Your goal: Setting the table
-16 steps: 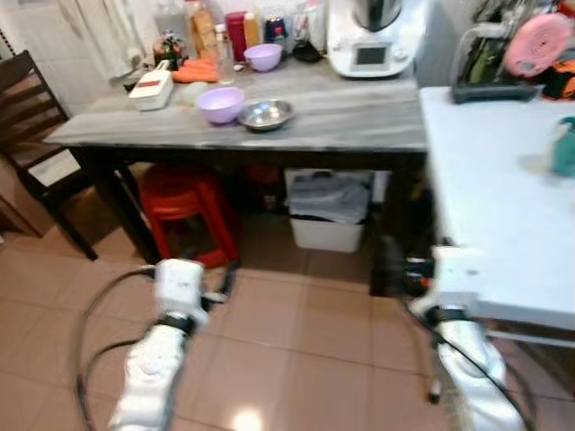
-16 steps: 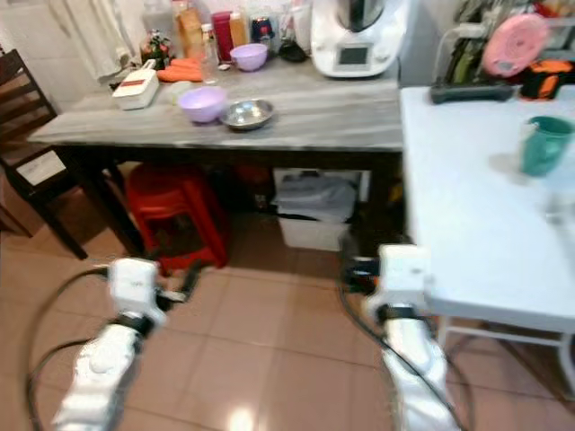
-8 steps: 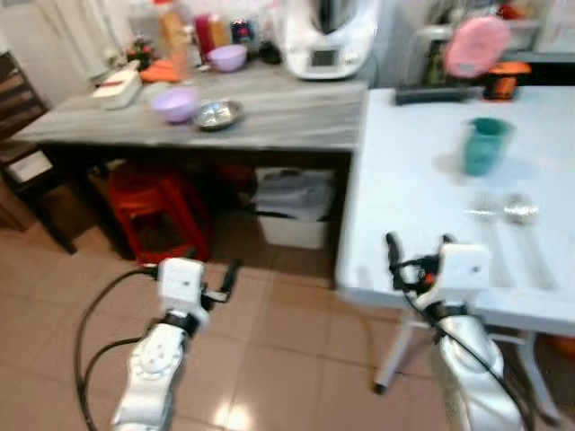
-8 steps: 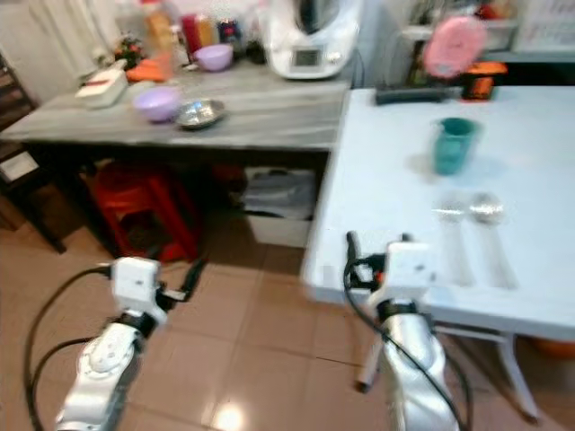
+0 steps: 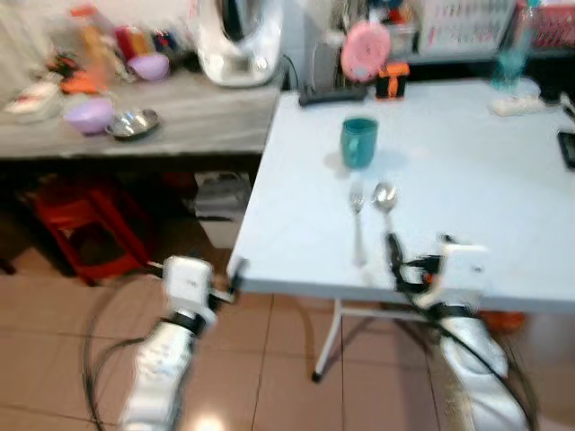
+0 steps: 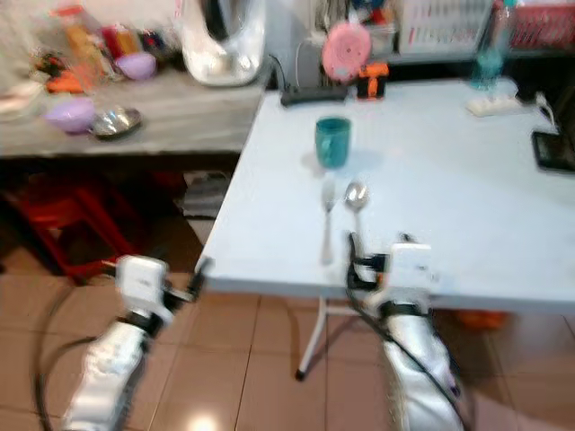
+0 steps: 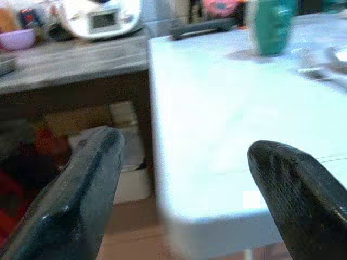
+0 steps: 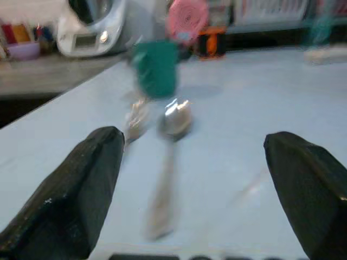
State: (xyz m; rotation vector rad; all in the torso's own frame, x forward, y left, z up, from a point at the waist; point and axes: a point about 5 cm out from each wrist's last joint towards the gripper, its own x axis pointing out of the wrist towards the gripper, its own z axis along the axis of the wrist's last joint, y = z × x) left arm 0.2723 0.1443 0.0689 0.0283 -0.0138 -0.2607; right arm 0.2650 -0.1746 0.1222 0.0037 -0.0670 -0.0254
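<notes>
— What have you got in front of you?

— I'm facing a white desk [image 5: 467,171]. A teal cup [image 5: 359,142] stands on it, and just in front of the cup lie a fork [image 5: 357,215] and a spoon [image 5: 386,199], side by side, handles toward me. The picture is a bit blurred.

— Where are the claws?

— My right claw [image 8: 187,184] is at the near edge of the desk, just short of the fork and spoon, fingers spread wide with nothing between them. Its wrist camera looks straight along the spoon toward the cup. My left claw [image 7: 179,189] hangs off the left corner of the desk, over the tiled floor [image 5: 54,314], also spread apart and empty.

— Anything else around?

— To the left there's a grey desk [image 5: 180,108] with a purple bowl [image 5: 88,114], a metal bowl [image 5: 132,124] beside it, a white appliance [image 5: 235,40] and some bottles at the back. A red stool [image 5: 85,224] sits under it. At the far edge of the white desk I see a pink round thing [image 5: 364,51] and, on the right edge, a dark phone [image 6: 554,149].
</notes>
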